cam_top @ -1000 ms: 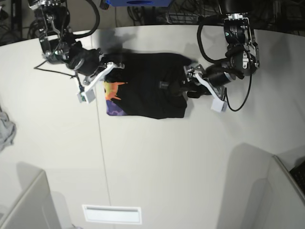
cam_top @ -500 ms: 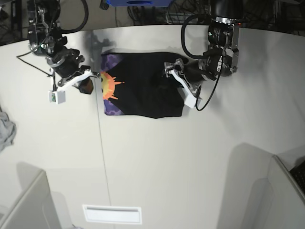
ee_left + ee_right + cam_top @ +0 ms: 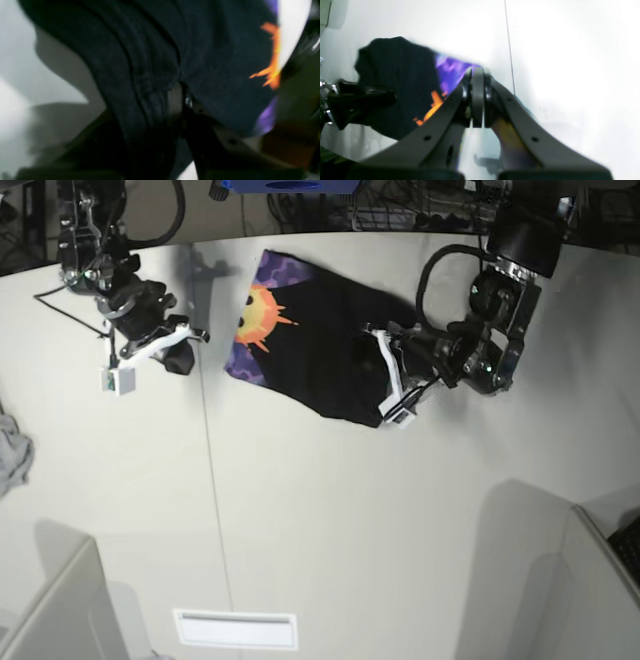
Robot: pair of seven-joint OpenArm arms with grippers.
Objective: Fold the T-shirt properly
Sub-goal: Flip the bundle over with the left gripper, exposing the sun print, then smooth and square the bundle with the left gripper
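Base view is showing the T-shirt lying skewed in the upper middle of the frame, its sun print turned toward the upper left. The left gripper, at the shirt's right edge, is pinching bunched black cloth; the left wrist view is showing folds gathered tight between its jaws. The right gripper is sitting clenched on nothing in the upper left, well apart from the shirt, its jaws pressed together in its own wrist view. A grey cloth is lying at the left edge.

Judging by the skew, the shirt is being dragged or turned by one side. Doing this well probably means keeping the cloth low on the table, moving slowly so the layers do not slide apart, and squaring the edges before releasing. The free gripper could be pinning the printed end.
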